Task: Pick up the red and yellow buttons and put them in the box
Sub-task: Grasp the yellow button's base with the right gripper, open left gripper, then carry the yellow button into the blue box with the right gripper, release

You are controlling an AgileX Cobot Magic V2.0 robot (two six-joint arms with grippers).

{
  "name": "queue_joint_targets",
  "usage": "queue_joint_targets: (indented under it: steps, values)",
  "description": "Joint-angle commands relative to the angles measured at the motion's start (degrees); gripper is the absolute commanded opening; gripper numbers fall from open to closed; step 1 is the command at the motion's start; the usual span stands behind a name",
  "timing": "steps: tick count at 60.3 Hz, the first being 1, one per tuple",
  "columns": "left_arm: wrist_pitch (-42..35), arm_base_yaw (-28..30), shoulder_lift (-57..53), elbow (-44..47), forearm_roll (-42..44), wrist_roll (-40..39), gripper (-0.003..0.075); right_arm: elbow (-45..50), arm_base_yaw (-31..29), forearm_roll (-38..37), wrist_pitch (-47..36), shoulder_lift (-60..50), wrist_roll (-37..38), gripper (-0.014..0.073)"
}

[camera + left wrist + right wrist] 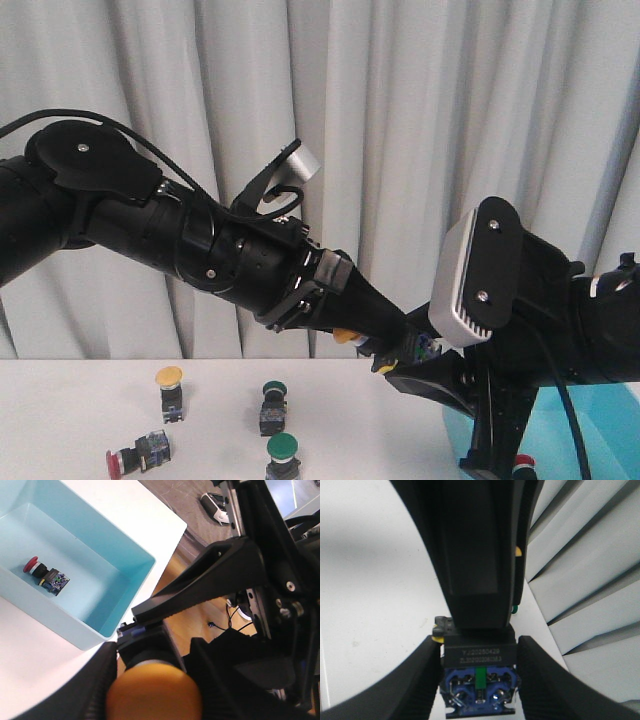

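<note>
Above the table (pixel 80 380), both grippers meet at one yellow button (pixel 152 690): left gripper (pixel 150 680) clenched on its cap end, right gripper (pixel 477 680) around its body, fingers beside it, grip unclear. Red button (pixel 42 575) lies inside box (pixel 125 580). Another yellow button (pixel 170 390) and another red (pixel 135 455) stay on table.

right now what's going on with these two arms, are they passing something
It looks like a handover. The left gripper holds a yellow button in the air, and the right gripper has its fingers on either side of that button's body; whether they have clamped yet is unclear. One red button already lies in the blue box. On the table are another yellow button, another red one and two green ones.
</note>
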Motion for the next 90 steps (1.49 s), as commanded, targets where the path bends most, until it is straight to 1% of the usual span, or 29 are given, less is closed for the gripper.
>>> queue_joint_targets:
  steps: [1, 9, 15, 22, 26, 34, 37, 42, 46, 54, 60, 65, 73, 80, 86, 90]
  values:
    - [-1.24, -0.49, -3.11, -1.57, -7.43, 0.17, 0.0011, -1.49, 0.08, 1.18, -1.37, -1.27, 0.1, 0.0028]
    - [-3.89, -0.49, -3.11, -1.57, -7.2, 0.54, 0.0052, -1.49, 0.08, 1.18, -1.25, -1.27, 0.1, 0.0029]
    - [-4.4, -0.49, -3.11, -1.57, -7.2, 0.54, 0.0116, -1.49, 0.08, 1.18, -1.25, -1.27, 0.1, 0.0028]
    - [-5.06, -0.49, -3.11, -1.57, -7.2, 0.54, 0.0234, -1.49, 0.08, 1.18, -1.25, -1.27, 0.1, 0.0029]
    - [-5.56, -0.49, -3.11, -1.57, -7.2, 0.47, 0.0325, -1.49, 0.08, 1.18, -1.3, -1.27, 0.1, 0.0029]
    - [-5.58, -0.49, -3.11, -1.57, -7.25, 0.47, 0.0482, -1.49, 0.08, 1.13, -1.36, -1.27, 0.04, 0.0029]
    - [-5.48, -0.64, -3.11, -1.57, -7.37, 0.47, 0.0531, -1.49, 0.08, 1.13, -1.5, -1.27, 0.04, 0.0029]
    - [-5.24, -0.94, -3.11, -1.57, -7.4, 0.47, 0.0584, -1.49, 0.08, 1.13, -1.77, -1.27, 0.04, 0.0029]
    - [-5.37, -1.25, -3.11, -1.57, -7.4, 0.53, 0.0602, -1.49, 0.08, 1.13, -1.77, -1.27, 0.04, 0.0029]
    - [-6.52, -1.38, -3.11, -1.57, -7.17, 0.66, 0.0591, -1.49, 0.08, 1.06, -1.71, -1.27, 0.04, 0.0029]
    - [-9.11, -1.38, -3.11, -1.57, -6.91, 0.96, 0.0587, -1.49, 0.08, 1.06, -1.71, -1.27, 0.1, 0.0029]
    - [-11.44, -1.02, -3.11, -1.57, -5.13, 2.31, 0.0587, -1.49, 0.08, 1.2, -1.65, -1.27, 1.58, 0.0029]
    - [-14.41, 0.1, -3.11, -1.57, 1.08, 3.53, 0.0587, -1.49, 0.08, 0.68, -1.71, -1.27, 4.61, 0.0029]
    - [-15.08, 1.72, -3.11, -1.57, 5.92, 3.53, 0.0587, -1.49, 0.01, -2.15, -1.71, -1.27, 7.26, 0.0029]
    - [-14.26, 3.23, -3.11, -1.57, 10.97, 3.45, 0.0587, -1.49, 0.01, -4.16, -1.71, -1.27, 10.49, 0.0029]
    - [-11.17, 4.02, -3.17, -1.57, 15.3, 3.45, 0.0576, -1.49, 0.01, -4.98, -1.99, -1.34, 12.57, 0.0029]
